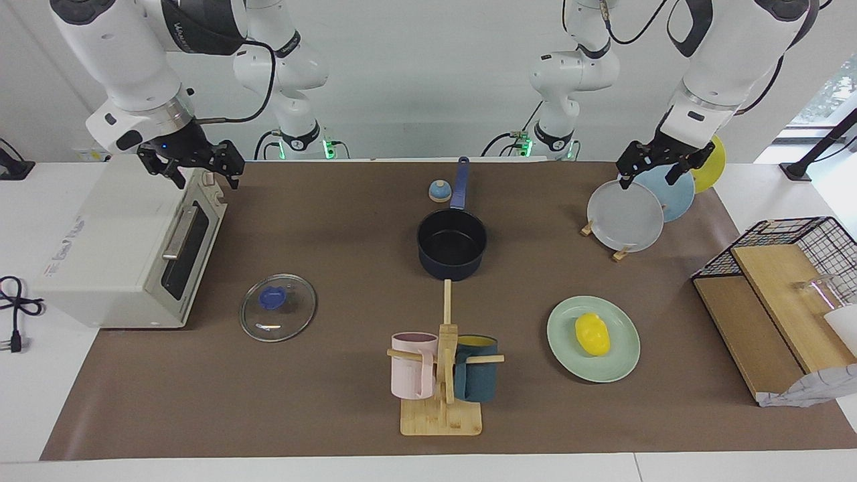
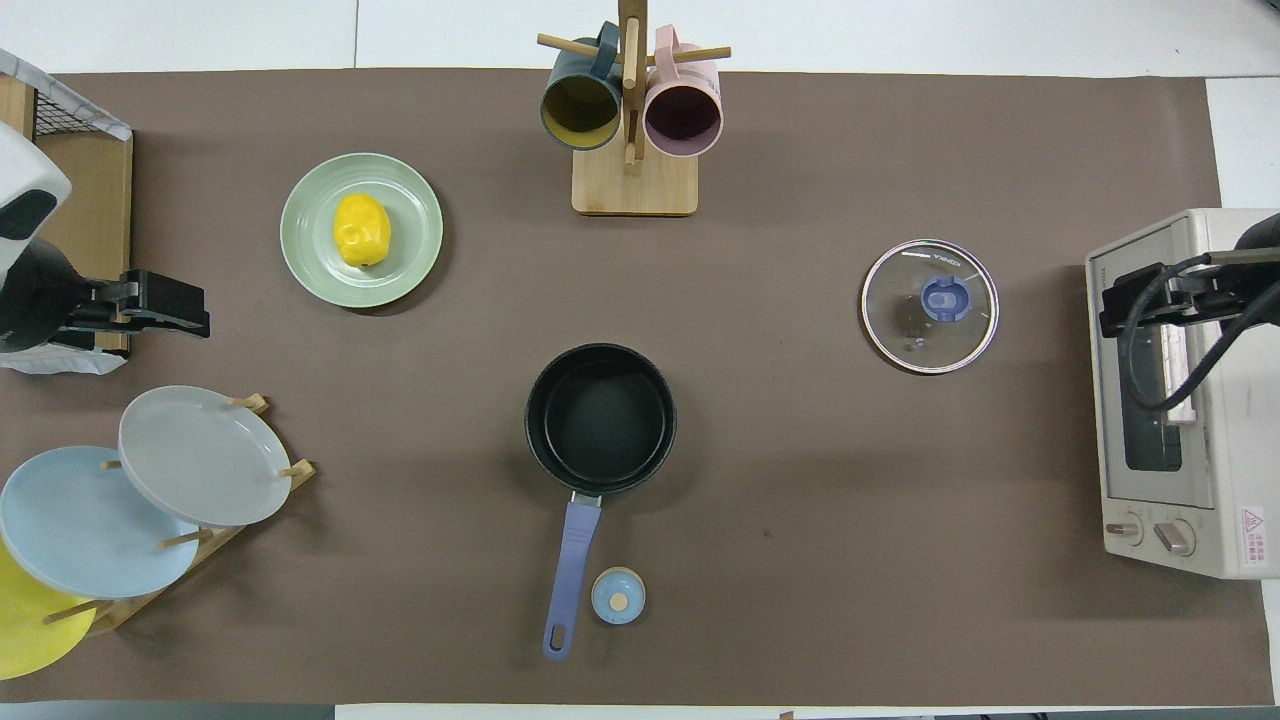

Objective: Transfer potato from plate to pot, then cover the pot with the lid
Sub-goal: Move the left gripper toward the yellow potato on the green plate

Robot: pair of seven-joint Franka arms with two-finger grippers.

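While both claws hang open, potato (image 1: 592,333) sits mid-plate (image 1: 619,365)

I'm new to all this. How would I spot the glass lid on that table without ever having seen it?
Start at the white toaster oven at the right arm's end of the table. Lying flat on the brown mat in front of its door is the lid, farther from the robots than the pot. It is the only see-through disc here, metal-rimmed with a blue knob at its centre, unlike the small blue-topped bell beside the pot's handle.
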